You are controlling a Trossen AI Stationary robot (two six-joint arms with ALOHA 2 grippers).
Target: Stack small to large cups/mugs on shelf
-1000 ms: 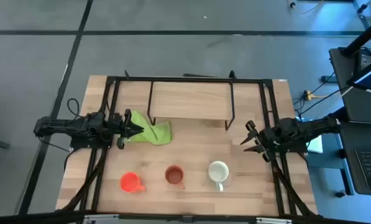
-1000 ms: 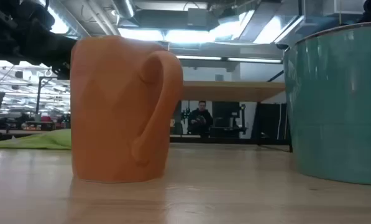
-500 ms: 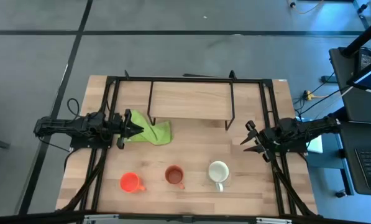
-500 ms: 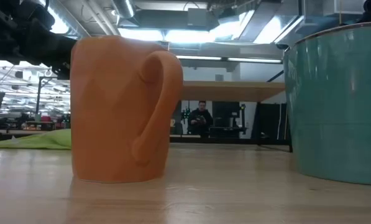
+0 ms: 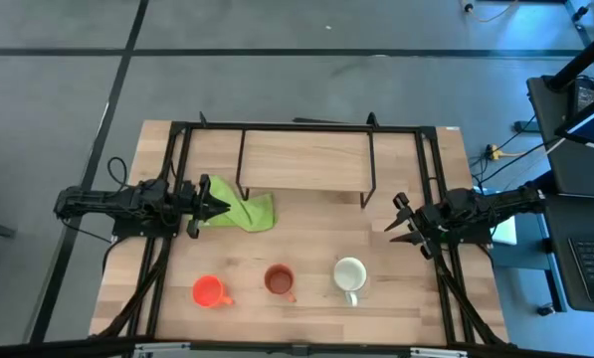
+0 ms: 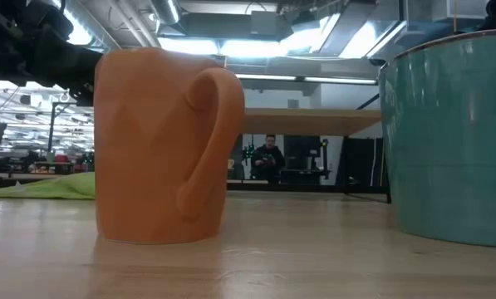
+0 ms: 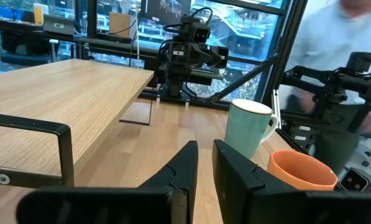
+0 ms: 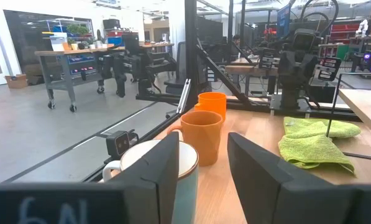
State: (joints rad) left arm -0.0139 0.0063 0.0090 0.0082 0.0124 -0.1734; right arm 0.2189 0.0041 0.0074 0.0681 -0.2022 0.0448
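Note:
Three mugs stand upright in a row near the table's front edge: the orange-red one (image 5: 209, 290), the brown-orange one (image 5: 279, 280) and the pale green one (image 5: 349, 273). The shelf (image 5: 304, 159) stands on black legs at the far middle, with nothing on top. My left gripper (image 5: 220, 207) hovers level over the left edge of a lime-green cloth (image 5: 245, 212). Its fingers (image 7: 205, 155) stand a narrow gap apart, with nothing between them. My right gripper (image 5: 396, 221) waits at the table's right, open (image 8: 204, 149), and points toward the mugs.
A black frame (image 5: 182, 149) rings the table. The cloth lies flat in front of the shelf's left leg (image 5: 241, 164). Bare wood stretches between the shelf and the mug row. A person in a light shirt (image 7: 334, 43) stands beyond the table's front edge.

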